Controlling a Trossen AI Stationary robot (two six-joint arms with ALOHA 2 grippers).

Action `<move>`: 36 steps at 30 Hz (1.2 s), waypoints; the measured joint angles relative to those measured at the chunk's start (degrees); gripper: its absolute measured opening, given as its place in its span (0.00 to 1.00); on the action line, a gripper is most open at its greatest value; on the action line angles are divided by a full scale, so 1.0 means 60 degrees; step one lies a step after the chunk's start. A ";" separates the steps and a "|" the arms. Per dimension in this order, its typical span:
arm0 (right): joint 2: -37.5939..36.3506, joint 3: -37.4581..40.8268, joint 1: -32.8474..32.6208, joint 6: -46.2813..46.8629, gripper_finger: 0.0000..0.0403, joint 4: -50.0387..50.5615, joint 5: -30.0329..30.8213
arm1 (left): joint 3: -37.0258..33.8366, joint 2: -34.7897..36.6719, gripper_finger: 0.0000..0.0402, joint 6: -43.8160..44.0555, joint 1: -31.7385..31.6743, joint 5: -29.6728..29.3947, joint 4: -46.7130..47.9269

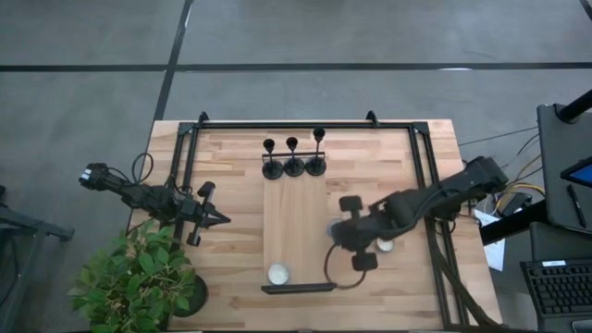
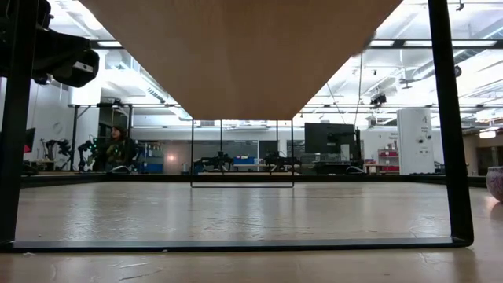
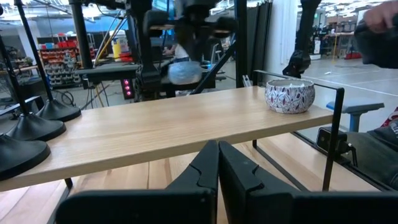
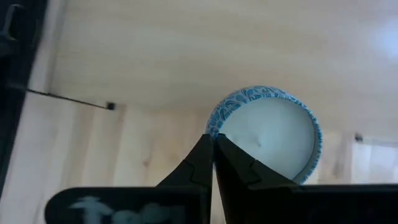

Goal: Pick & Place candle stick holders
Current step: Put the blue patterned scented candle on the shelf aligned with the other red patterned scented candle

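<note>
Three black candle stick holders [image 1: 294, 165] stand in a row on their round bases at the far end of the raised wooden shelf [image 1: 296, 222]; their bases [image 3: 28, 127] also show in the left wrist view. My right gripper [image 1: 335, 231] hovers over the shelf's right edge, shut on a blue patterned candle tin [image 4: 267, 134]. My left gripper [image 1: 222, 219] waits at the table's left with its fingers shut [image 3: 217, 152], pointing level at the shelf and holding nothing. My right gripper pinches the tin's rim [image 4: 219, 113] between its two fingers, one over the white wax and one outside the wall. The fingers slant down from above. The tin hangs below them, open side up, lifted clear of the wood.
A second patterned candle tin [image 3: 289, 96] sits on the shelf's near end [image 1: 277, 274]. A third [image 1: 384, 244] rests on the table right of the shelf. A black metal frame [image 1: 305, 125] rims the table. A potted plant [image 1: 139, 277] stands at the near left corner.
</note>
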State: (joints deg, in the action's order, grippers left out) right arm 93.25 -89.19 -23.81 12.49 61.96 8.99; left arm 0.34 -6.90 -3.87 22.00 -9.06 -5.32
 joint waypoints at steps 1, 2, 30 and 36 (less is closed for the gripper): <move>0.0230 -0.0285 -0.0099 -0.0098 0.02 0.0090 0.0000 | 0.0000 0.0003 0.02 0.0001 -0.0004 0.0003 0.0000; 0.0466 -0.0565 -0.0202 -0.0168 0.02 0.0187 0.0000 | 0.0000 0.0000 0.02 0.0002 -0.0003 0.0000 0.0004; 0.5213 -0.6637 -0.1047 -0.2583 0.02 0.1941 -0.0752 | 0.0000 0.0000 0.02 -0.0002 -0.0001 0.0000 0.0124; 0.5201 -0.6801 -0.1047 -0.2798 0.02 0.1872 -0.0757 | 0.0000 0.0000 0.02 -0.0002 0.0000 0.0000 0.0146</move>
State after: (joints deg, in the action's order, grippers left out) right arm 124.46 -129.99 -30.09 -4.29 73.19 4.45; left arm 0.34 -6.90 -3.88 22.00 -9.06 -4.45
